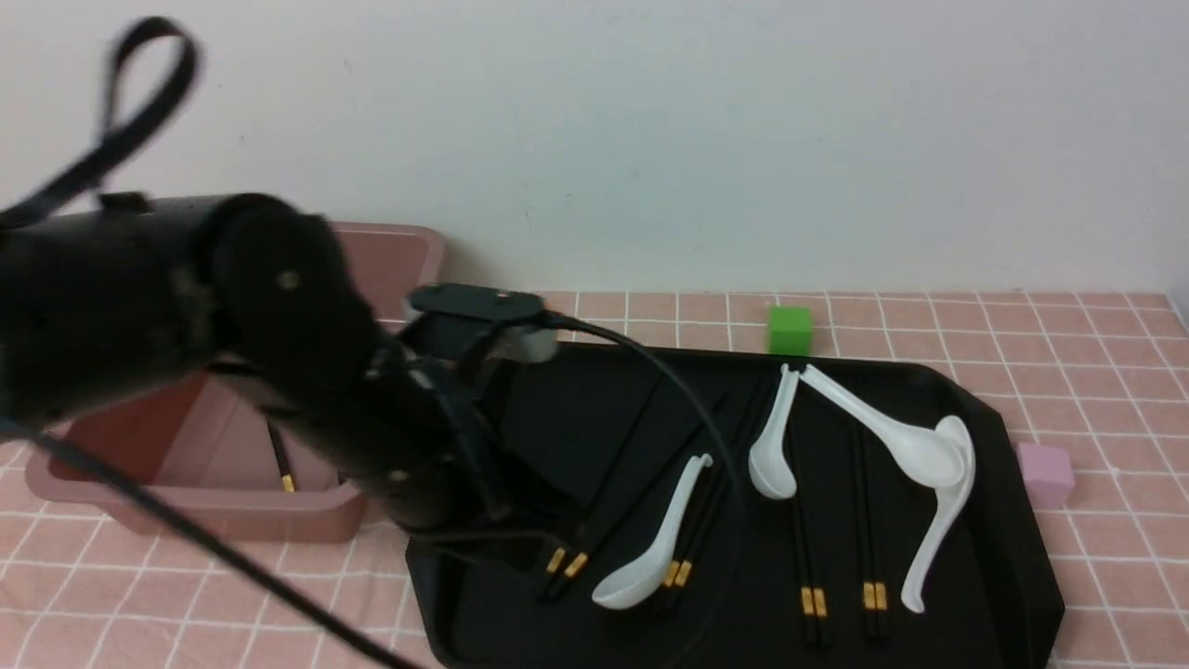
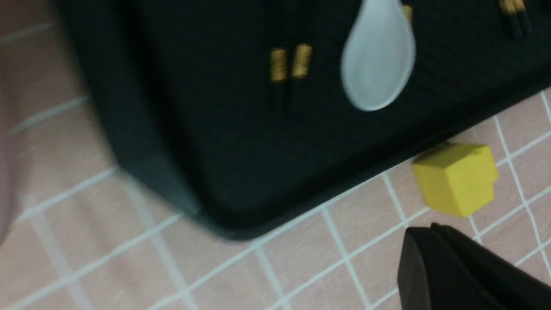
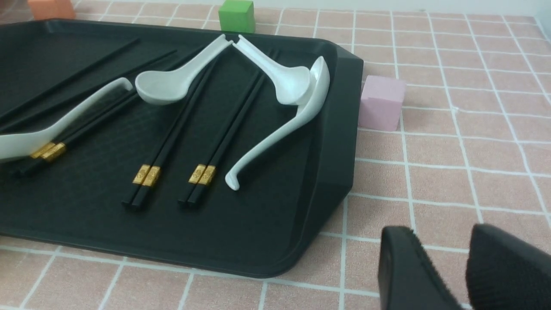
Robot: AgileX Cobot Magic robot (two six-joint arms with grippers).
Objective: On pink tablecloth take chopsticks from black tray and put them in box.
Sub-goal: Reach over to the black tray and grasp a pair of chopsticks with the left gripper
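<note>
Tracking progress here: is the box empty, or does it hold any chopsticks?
Not empty: the front view shows at least one black, gold-banded chopstick lying inside the box. The left arm hides part of its interior.

Soft even light, faint shadows, sheen on black tray. Left arm blurred; left wrist view smeared.
</note>
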